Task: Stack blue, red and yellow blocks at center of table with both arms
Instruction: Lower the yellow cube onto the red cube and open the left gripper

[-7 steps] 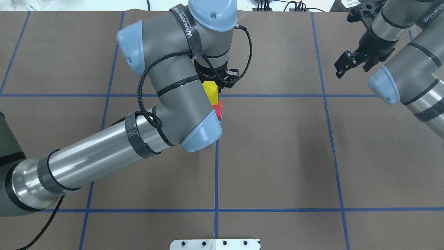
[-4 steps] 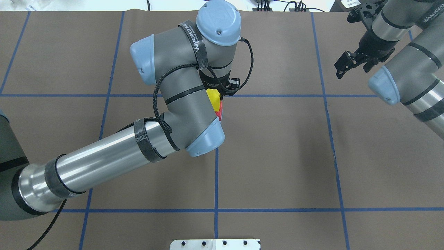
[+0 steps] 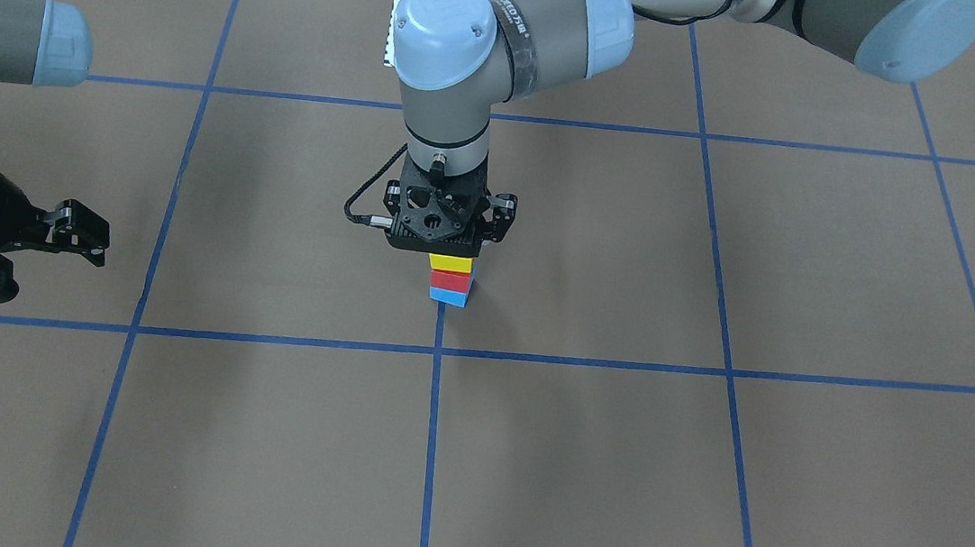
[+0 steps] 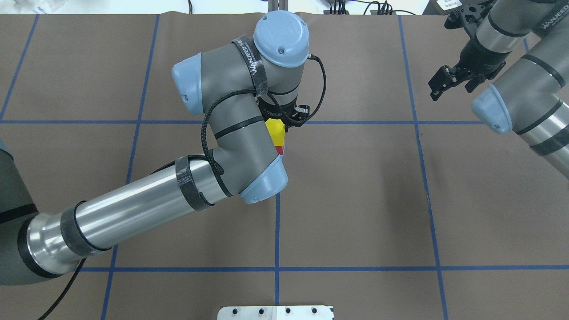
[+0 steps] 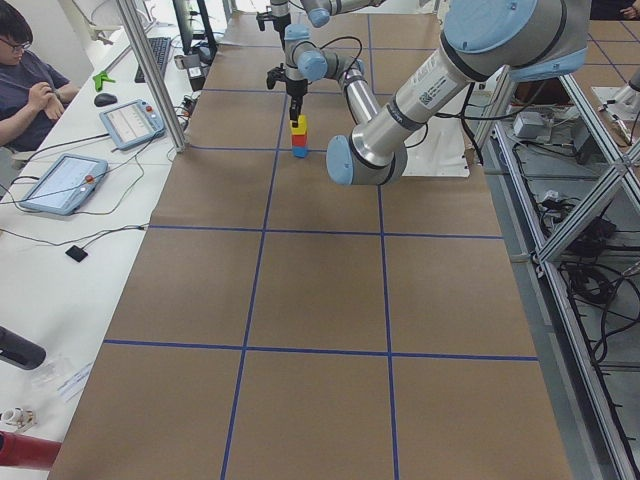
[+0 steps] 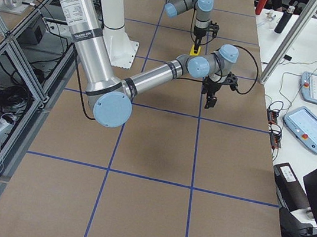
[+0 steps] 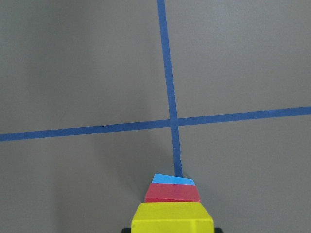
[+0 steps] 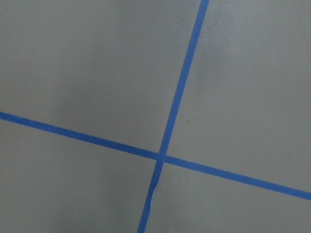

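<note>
At the tape crossing in the middle of the table [image 3: 702, 477] stand three blocks in a column: the blue block [image 3: 451, 298] at the bottom, the red block [image 3: 451, 281] on it, the yellow block [image 3: 452, 263] on top. My left gripper [image 3: 451, 253] points straight down and is shut on the yellow block; its body hides the fingertips. From above, only the yellow block [image 4: 276, 131] and a sliver of the red block [image 4: 280, 150] show beside the left arm. The left wrist view shows the yellow block [image 7: 172, 218], the red block [image 7: 172, 193] and the blue block [image 7: 173, 179]. My right gripper [image 4: 450, 82] hangs open at the far right, holding nothing.
A white bolted pedestal [image 4: 275, 312] sits at the near table edge. A person [image 5: 28, 85] sits at a side desk with tablets [image 5: 62, 182]. The left arm's elbow [image 4: 262, 182] overhangs the table beside the stack.
My left arm has shifted right and lowered the yellow block over the red one, so less red shows from above. The right arm has not moved.
</note>
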{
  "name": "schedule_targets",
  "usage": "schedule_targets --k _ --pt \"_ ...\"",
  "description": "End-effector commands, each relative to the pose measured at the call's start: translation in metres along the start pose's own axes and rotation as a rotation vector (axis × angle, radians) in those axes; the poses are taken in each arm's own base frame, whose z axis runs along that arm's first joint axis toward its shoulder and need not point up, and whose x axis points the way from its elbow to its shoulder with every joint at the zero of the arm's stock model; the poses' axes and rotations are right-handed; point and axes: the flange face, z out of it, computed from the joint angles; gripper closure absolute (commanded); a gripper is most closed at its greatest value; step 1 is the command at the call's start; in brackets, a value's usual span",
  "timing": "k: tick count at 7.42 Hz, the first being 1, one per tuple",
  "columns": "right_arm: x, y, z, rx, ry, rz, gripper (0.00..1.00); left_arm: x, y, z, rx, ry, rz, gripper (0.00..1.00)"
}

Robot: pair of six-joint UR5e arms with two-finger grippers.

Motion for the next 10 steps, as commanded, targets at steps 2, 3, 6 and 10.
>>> schedule_targets --k 2,3,6,10 --pt "0.0 0.0 0.0 -0.001 0.0 -0.002 0.01 -0.005 0.002 0.001 0.001 0.001 0.0 0.37" --pt "0.0 0.0 0.0 0.0 0.0 -0.001 0.01 -0.006 0.002 -0.002 0.007 0.008 -0.003 0.01" --pt "0.001 0.0 0.0 -0.001 0.001 -0.002 0.01 -0.004 0.005 -0.007 0.01 0.016 -0.006 0.0" --pt "0.014 -0.003 -0.015 0.022 -0.002 0.006 0.01 -0.113 0.037 -0.041 0.088 0.075 -0.003 0.0"
